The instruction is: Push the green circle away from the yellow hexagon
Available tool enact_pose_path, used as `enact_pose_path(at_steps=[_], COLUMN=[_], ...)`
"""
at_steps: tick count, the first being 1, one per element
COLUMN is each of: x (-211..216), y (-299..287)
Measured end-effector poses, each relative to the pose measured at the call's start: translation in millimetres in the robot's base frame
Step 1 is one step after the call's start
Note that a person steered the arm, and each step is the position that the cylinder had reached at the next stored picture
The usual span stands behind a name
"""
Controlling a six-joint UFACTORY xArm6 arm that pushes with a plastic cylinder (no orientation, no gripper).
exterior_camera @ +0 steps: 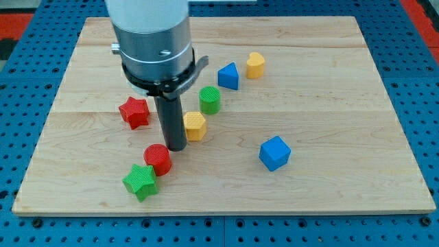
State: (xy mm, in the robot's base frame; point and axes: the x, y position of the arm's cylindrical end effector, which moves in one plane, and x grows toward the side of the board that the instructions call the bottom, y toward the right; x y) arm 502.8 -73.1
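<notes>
The green circle [210, 100] stands on the wooden board, just up and right of the yellow hexagon [195, 126], nearly touching it. My tip [176, 147] is at the end of the dark rod, right beside the yellow hexagon's left side and just above the red circle [158, 159]. The green circle is up and to the right of my tip, with the hexagon between them.
A red star [134, 112] lies left of the rod. A green star [140, 181] sits below the red circle. A blue triangle [228, 76] and a second yellow block [256, 65] lie towards the view's top right. A blue cube [275, 152] lies to the right.
</notes>
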Motion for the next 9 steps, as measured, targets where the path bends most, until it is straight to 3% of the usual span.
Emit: enact_pose_path(at_steps=[1, 3, 4, 6, 9], x=[-33.0, -38.4, -60.5, -53.3, -62.4], y=[0.0, -25.5, -26.4, 46.4, 55.1])
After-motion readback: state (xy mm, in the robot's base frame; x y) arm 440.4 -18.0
